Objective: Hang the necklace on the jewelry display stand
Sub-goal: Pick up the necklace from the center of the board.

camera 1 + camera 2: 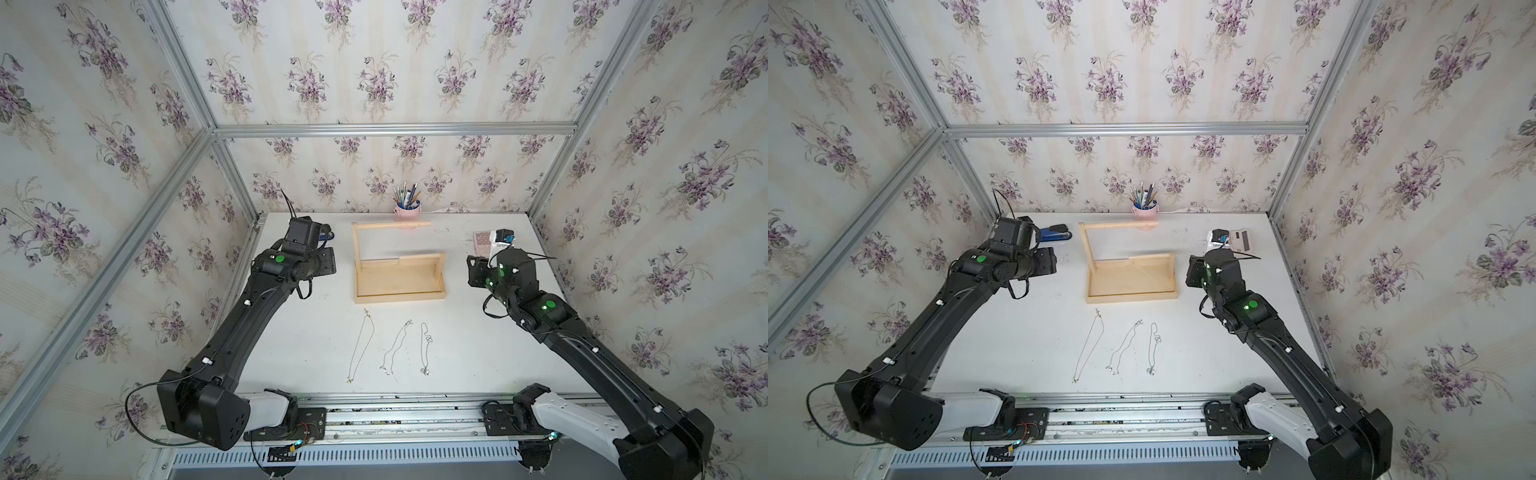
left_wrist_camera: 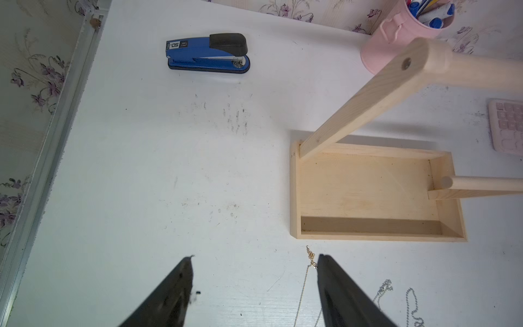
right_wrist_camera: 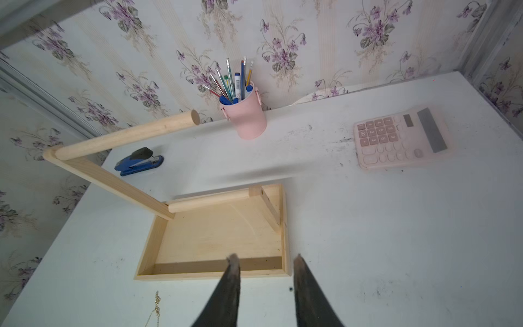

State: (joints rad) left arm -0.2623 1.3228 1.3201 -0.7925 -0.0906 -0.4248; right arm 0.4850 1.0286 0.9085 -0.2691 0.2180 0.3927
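Note:
The pale wooden jewelry display stand (image 1: 395, 282) (image 1: 1129, 282) stands mid-table, its tray bare and nothing on its top bar (image 1: 390, 225). Three necklaces lie flat in front of it: a gold one (image 1: 360, 345) (image 1: 1088, 351), a silver chain (image 1: 395, 349) and a ball chain (image 1: 424, 349). My left gripper (image 2: 256, 257) hovers open above the table left of the stand, and the gold necklace's clasp (image 2: 311, 256) lies beside one finger. My right gripper (image 3: 266, 257) is open and empty over the tray's near right corner (image 3: 284, 271).
A pink cup of pens (image 1: 407, 212) stands at the back wall behind the stand. A blue stapler (image 2: 208, 53) lies at the back left and a pink calculator (image 3: 402, 138) at the back right. Aluminium frame posts and wallpapered walls close in the table.

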